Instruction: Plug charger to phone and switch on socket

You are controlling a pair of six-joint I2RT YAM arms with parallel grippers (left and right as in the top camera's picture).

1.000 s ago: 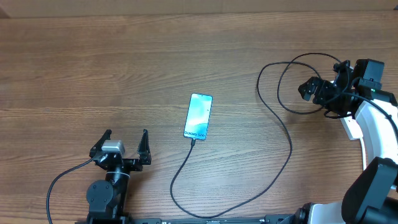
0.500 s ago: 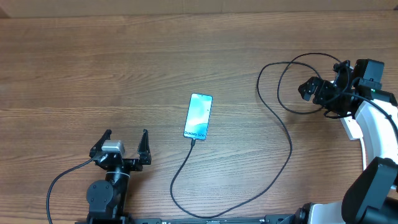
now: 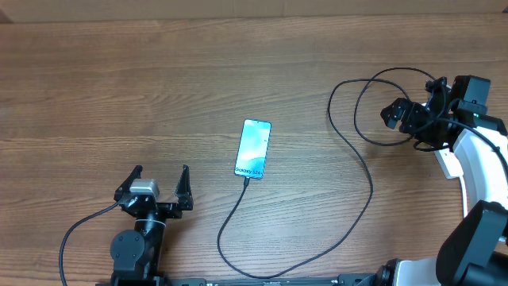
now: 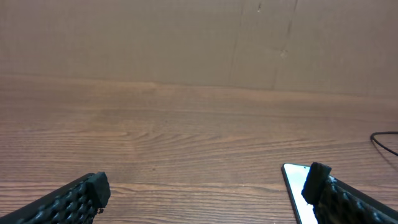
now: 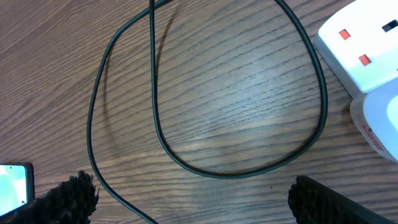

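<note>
Lying flat near the middle of the brown wooden table (image 3: 119,79), the slim rectangular phone (image 3: 253,148) with black edges and a light-blue screen has its screen facing up. Its long side is tilted a little from the table edge.

The long thin black charger cable (image 3: 371,187) meets the lower short edge of the phone with its small tip. From above I cannot tell if the tip is fully inside the port. From there the cable goes down toward the near edge of the table, bends to the right, climbs up and makes a loop under the right arm. Its plug end is hidden by that arm.

The white oblong power strip (image 5: 357,46) with small red socket holes shows best in the right wrist view, at the top right corner, just beside the loop of the cable. I cannot tell the position of its switches.

The left gripper (image 3: 161,173) is at the near left side of the table, well apart from the phone. Its two black fingers (image 4: 78,196) are spread wide and nothing is between them. The right gripper (image 5: 193,205) hangs over the cable loop. Its fingers (image 5: 68,193) are also released and wide, and they grasp nothing; the cable lies on the wood below them.
</note>
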